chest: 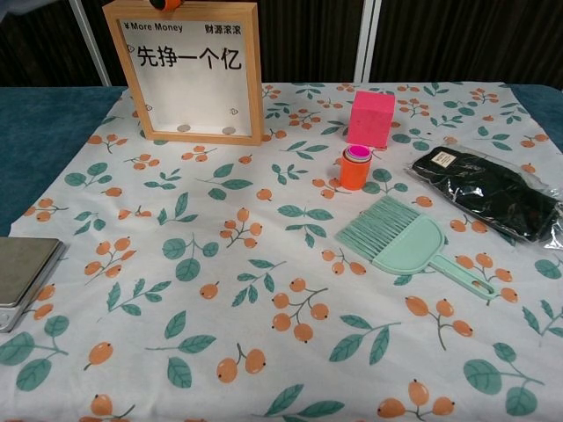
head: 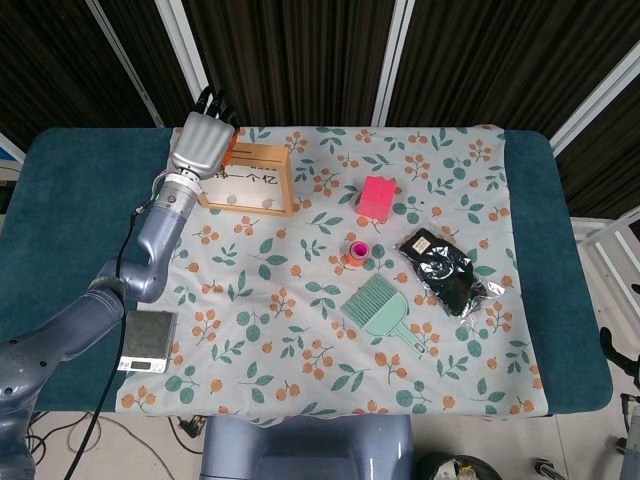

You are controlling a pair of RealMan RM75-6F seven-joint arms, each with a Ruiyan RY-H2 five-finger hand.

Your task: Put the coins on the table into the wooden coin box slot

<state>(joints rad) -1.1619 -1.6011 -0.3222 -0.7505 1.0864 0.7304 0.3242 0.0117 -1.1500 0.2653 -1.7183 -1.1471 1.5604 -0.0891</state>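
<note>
The wooden coin box [head: 250, 178] stands upright at the back left of the flowered cloth, its printed window facing me [chest: 189, 75]. Two coins [chest: 183, 128] lie on its inner floor behind the window. My left hand [head: 200, 142] hovers at the box's top left corner, back of the hand up, fingers reaching past the top edge. In the chest view only an orange fingertip [chest: 164, 3] shows, at the box's top rim. Whether the hand pinches a coin is hidden. I see no loose coins on the cloth. My right hand is out of both views.
A pink box [head: 377, 197] and an orange cup [head: 357, 251] sit mid-table. A mint dustpan brush [head: 380, 308] lies in front of them, a black bag [head: 448, 270] to the right. A small scale [head: 146, 340] sits at the cloth's front left edge.
</note>
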